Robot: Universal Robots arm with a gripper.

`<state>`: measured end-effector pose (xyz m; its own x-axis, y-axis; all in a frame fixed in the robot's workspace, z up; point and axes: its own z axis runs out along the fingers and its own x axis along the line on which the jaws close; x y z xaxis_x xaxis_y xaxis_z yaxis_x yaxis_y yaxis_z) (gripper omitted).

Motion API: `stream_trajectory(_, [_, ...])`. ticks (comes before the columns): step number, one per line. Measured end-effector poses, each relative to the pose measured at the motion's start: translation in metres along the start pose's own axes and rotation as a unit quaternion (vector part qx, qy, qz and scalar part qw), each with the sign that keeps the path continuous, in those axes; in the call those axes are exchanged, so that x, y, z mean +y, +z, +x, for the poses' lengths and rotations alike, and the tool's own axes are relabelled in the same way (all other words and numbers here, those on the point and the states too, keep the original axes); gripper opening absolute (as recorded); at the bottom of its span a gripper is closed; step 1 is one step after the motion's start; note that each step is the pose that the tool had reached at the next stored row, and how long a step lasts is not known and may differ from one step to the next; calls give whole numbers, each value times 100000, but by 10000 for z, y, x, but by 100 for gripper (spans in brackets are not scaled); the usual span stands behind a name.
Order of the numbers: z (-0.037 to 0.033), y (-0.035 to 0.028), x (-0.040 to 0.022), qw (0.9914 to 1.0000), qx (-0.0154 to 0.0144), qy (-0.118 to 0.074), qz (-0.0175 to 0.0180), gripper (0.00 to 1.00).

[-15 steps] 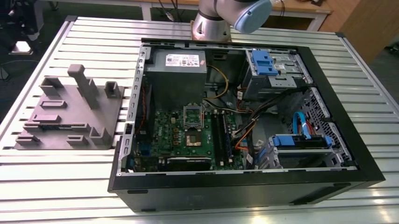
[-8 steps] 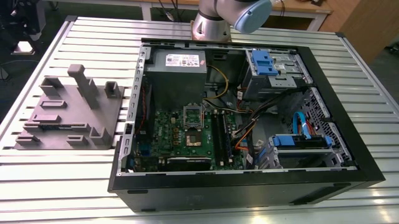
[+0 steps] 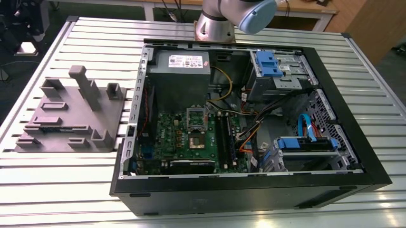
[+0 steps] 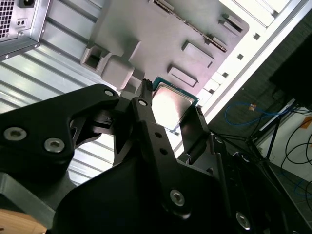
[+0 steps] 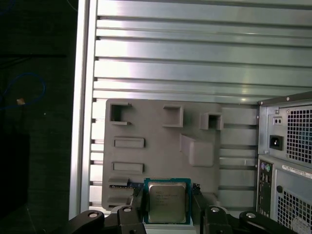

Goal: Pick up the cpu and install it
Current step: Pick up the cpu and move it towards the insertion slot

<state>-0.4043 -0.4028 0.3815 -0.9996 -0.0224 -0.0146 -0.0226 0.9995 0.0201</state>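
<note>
Cpu (image 5: 167,204) pinched in end effector (image 5: 167,196), held aloft over grey fixture (image 5: 161,141)

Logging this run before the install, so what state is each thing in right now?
Small flat square silver-topped cpu: gripped, held above the grey moulded fixture.
Gripper: shut on the cpu.
Black computer case: lying flat, side panel off.
Silver rectangular socket bracket: swung open.
</note>
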Motion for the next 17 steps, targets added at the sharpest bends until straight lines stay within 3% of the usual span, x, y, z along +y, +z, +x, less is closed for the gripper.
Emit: stream_trajectory(17, [-153, 2, -3, 100000, 2, 3, 2, 47])
